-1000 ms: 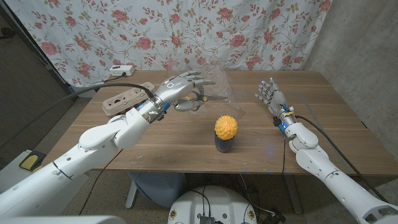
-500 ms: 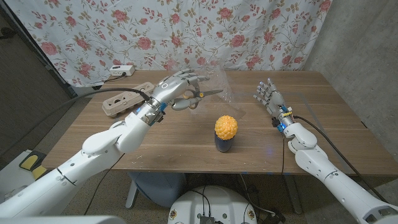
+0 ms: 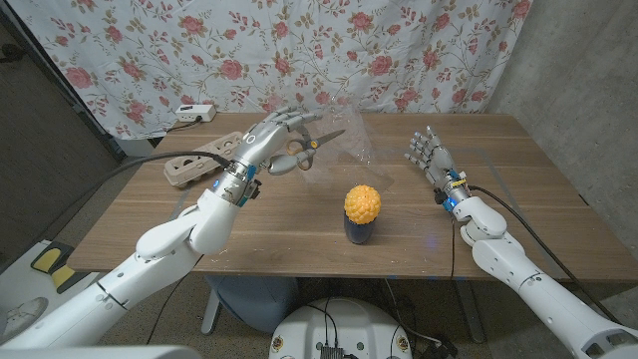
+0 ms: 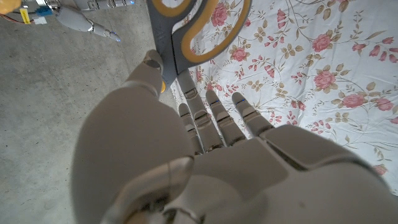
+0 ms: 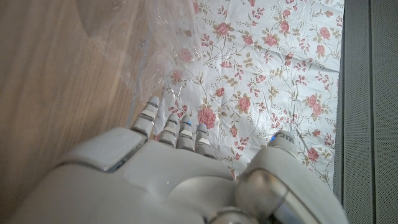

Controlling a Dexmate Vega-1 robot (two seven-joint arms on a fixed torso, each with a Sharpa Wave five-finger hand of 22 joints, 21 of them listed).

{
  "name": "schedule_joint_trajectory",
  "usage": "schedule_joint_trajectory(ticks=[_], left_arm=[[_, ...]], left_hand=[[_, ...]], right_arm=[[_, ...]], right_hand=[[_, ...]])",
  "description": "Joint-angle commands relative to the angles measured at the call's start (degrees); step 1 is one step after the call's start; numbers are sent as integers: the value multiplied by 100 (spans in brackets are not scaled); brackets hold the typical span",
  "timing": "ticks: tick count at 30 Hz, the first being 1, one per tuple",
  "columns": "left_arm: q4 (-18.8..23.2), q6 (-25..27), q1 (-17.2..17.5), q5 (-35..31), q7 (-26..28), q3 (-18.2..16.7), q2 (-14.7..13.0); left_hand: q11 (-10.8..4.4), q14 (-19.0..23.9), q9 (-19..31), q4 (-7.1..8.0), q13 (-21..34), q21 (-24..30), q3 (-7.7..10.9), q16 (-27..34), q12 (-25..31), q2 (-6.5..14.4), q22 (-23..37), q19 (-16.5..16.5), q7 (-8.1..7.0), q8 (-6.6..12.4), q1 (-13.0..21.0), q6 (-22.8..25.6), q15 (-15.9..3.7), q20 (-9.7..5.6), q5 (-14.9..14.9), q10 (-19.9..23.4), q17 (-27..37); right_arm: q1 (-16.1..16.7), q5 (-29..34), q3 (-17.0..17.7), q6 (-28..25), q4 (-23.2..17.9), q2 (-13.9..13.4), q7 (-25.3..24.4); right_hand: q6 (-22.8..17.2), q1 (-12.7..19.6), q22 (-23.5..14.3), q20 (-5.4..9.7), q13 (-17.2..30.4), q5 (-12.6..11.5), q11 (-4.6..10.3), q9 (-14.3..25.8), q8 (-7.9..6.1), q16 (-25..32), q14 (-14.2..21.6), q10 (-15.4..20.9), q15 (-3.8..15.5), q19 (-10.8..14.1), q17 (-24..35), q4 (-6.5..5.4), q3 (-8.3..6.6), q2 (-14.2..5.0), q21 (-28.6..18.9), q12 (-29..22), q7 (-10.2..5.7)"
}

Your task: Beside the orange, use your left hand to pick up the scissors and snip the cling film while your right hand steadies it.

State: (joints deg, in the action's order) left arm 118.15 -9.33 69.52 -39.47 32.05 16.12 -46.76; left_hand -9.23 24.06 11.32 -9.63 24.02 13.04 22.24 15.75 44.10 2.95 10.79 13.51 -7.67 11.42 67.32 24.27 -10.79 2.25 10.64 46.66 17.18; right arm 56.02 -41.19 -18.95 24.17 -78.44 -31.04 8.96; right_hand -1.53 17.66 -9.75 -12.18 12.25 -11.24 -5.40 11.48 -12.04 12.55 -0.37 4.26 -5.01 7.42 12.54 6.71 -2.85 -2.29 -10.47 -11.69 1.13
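Scissors (image 3: 307,149) hang over the table's back middle in the left hand (image 3: 275,135), orange loops plain in the wrist view, beside the film (image 3: 351,135). Right hand (image 3: 427,152) stands spread, holding nothing, right of the orange (image 3: 362,202).

left hand (image 3: 276,135) | scissors (image 3: 311,146) lifted higher off table, blades tilted upward

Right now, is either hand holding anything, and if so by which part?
The left hand holds the scissors by their handle loops, blades pointing toward the cling film. The right hand stands open beside the film, holding nothing.
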Motion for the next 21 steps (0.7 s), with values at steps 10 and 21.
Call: schedule_joint_trajectory(ticks=[10,21], left_arm=[[-266,-270,279,1159,544,-106,643],[-436,-573,368,2198,349,-163,1026]], left_hand=[[-260,229,19,12,17,15,-43,15,62,362,20,9,-6,-23,352,56,-237,34,29,231,31],[-264,211,20,13,13,7,-66,5,76,367,22,-17,6,-26,366,63,-234,63,32,213,44]], right_arm=[[-45,67,-59,-139,-41,-29,-91],[-57,99,-81,-187,-41,-37,-131]], right_hand=[[-18,22,-26,-15,5,22,-9,10,23,14,-8,7,-2,-67,2,32,-2,-36,-44,-45,-28],[-16,25,-26,-15,5,22,-20,10,24,15,-6,5,2,-70,2,34,-4,-38,-43,-44,-29]])
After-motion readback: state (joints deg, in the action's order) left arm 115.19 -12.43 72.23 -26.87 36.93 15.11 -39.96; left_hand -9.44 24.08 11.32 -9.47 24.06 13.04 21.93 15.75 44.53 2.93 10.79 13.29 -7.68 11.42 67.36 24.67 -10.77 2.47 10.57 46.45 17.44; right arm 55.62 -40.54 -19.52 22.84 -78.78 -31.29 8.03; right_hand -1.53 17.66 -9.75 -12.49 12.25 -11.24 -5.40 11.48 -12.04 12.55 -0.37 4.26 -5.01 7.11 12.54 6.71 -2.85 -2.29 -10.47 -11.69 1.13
